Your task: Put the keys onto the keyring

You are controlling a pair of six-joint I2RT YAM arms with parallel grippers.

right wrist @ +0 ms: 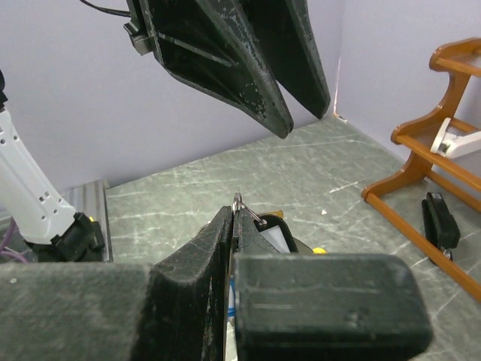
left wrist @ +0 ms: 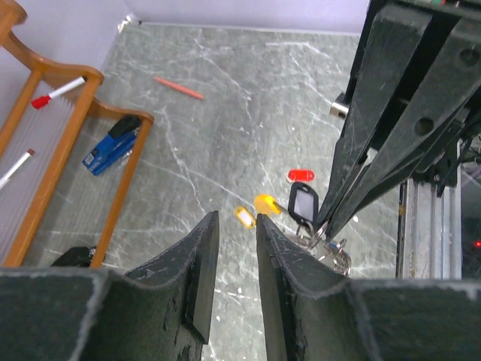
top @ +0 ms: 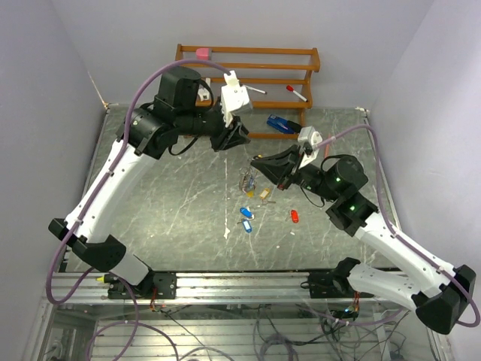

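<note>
My right gripper [top: 256, 162] is shut on the thin metal keyring [right wrist: 239, 201], which sticks up just above its fingertips [right wrist: 224, 226]. A black-tagged key [left wrist: 303, 201] and other keys [top: 248, 182] hang from the ring [left wrist: 328, 243] below that gripper. Loose on the table lie two blue-tagged keys [top: 246, 219], a red one [top: 294, 216], and a yellow one [left wrist: 245, 217] [left wrist: 267, 203]. My left gripper [left wrist: 237, 219] hovers up and to the left of the right gripper's tip, open, with nothing between its fingers. In the right wrist view it hangs overhead [right wrist: 285, 113].
A wooden rack [top: 248, 71] stands at the back with red-capped markers [top: 296, 92] and a pink block [top: 202, 53] on it. A blue stapler [top: 282, 124] lies by its foot. A red pen [left wrist: 179, 88] lies on the marble table [top: 173, 195].
</note>
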